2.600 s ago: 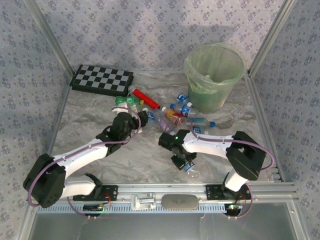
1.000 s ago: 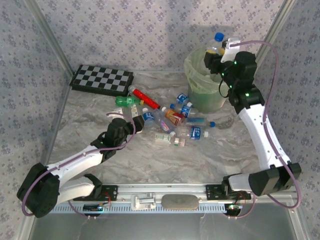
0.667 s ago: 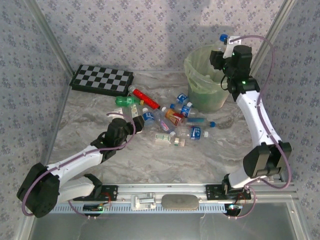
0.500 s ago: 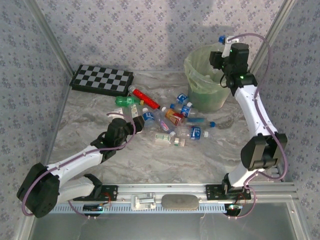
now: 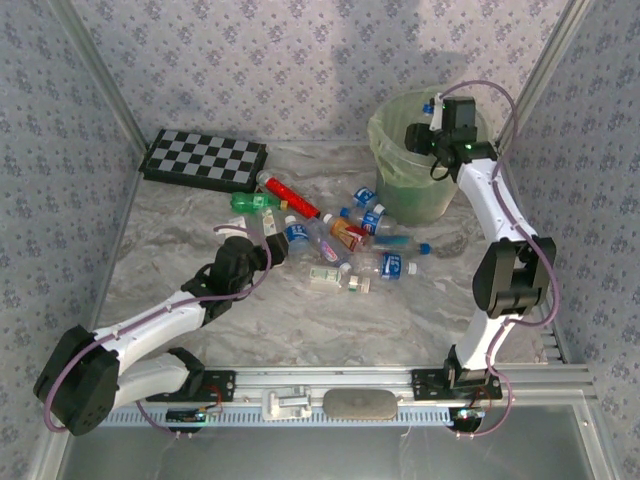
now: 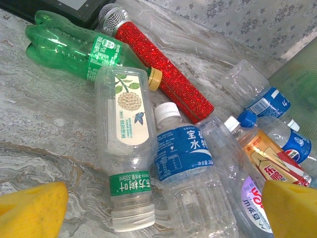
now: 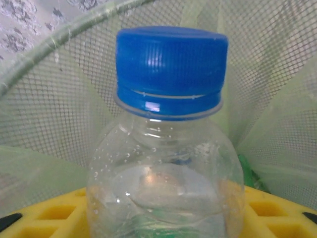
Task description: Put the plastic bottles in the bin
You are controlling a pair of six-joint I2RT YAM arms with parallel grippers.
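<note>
Overhead, right tool above bin, blue-capped bottle between fingers, grip unclear; left tool open over bottles

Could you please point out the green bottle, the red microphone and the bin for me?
green bottle [image 6: 59, 47]: left wrist view, on its body.
red microphone [image 6: 166, 72]: left wrist view, on its glittery handle.
bin [image 5: 405, 190]: top external view, on its front wall.
</note>
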